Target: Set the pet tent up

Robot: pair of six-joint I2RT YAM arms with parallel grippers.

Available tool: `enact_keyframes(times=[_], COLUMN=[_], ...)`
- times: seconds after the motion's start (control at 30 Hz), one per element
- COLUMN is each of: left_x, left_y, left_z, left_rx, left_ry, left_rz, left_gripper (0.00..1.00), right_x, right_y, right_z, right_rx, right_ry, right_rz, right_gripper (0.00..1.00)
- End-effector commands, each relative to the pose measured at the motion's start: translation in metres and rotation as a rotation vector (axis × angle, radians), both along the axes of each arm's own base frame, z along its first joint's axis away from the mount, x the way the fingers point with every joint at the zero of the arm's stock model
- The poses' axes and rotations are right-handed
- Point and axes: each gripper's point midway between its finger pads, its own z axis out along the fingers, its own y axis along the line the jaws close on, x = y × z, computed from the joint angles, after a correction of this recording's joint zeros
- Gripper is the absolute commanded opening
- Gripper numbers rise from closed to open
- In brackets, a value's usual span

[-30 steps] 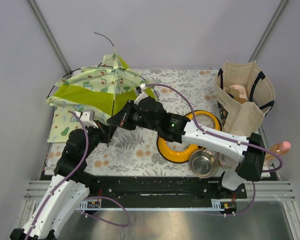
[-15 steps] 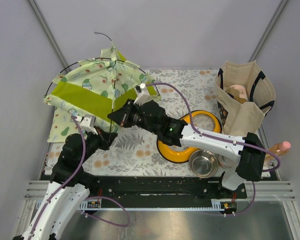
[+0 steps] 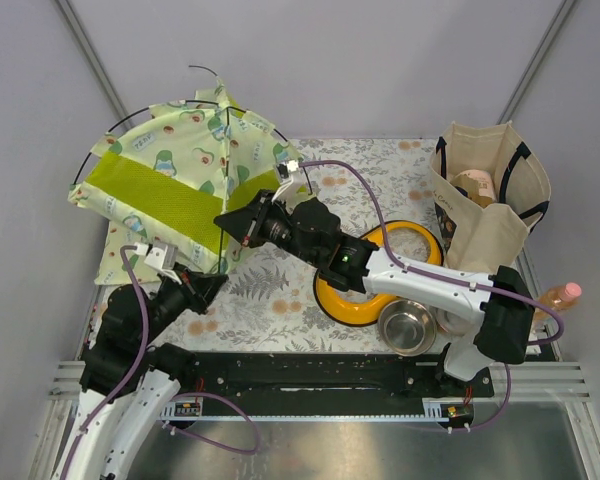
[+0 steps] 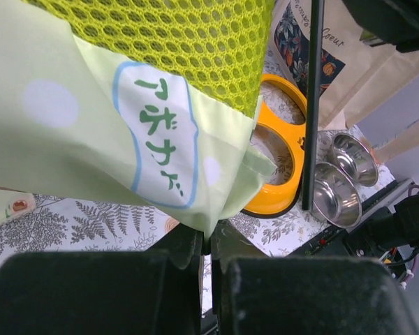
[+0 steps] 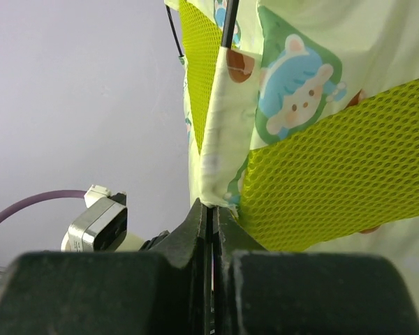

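Pet tent (image 3: 160,180) lifted leftward, near the side wall (image 3: 35,150), left arm's jaws clamped on its lower edge, right arm's higher up on its seam.

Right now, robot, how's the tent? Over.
Left tool shut on pale green avocado-print fabric tent, lower edge. Right tool shut on its seam. Tent raised, tilted. Orange plastic feeder under right arm.
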Motion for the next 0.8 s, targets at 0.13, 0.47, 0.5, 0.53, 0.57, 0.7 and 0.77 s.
enact_keyframes(times=[0.13, 0.47, 0.5, 0.53, 0.57, 0.7, 0.77], left_x=[-0.03, -0.046, -0.047, -0.047, -0.048, -0.05, -0.051], left_y=[-0.011, -0.012, -0.012, -0.012, -0.013, -0.015, -0.015], left_z=[0.009, 0.012, 0.011, 0.01, 0.009, 0.008, 0.009], left_rx=[-0.051, -0.063, -0.059, -0.056, -0.057, -0.056, -0.055], left_ry=[0.04, 0.051, 0.052, 0.056, 0.06, 0.063, 0.057], left_rz=[-0.113, -0.152, -0.154, -0.156, -0.165, -0.18, -0.182], left_gripper=[0.0, 0.0, 0.0, 0.0, 0.0, 0.0, 0.0], right_x=[0.055, 0.065, 0.066, 0.066, 0.066, 0.071, 0.073], right_y=[-0.041, -0.037, -0.036, -0.035, -0.034, -0.033, -0.033], right_z=[0.034, 0.027, 0.026, 0.027, 0.027, 0.028, 0.029], right_rx=[0.075, 0.061, 0.062, 0.067, 0.068, 0.076, 0.081], right_ry=[-0.076, -0.07, -0.067, -0.067, -0.066, -0.064, -0.06], right_rz=[-0.208, -0.219, -0.22, -0.218, -0.216, -0.225, -0.229], right_gripper=[0.0, 0.0, 0.0, 0.0, 0.0, 0.0, 0.0])
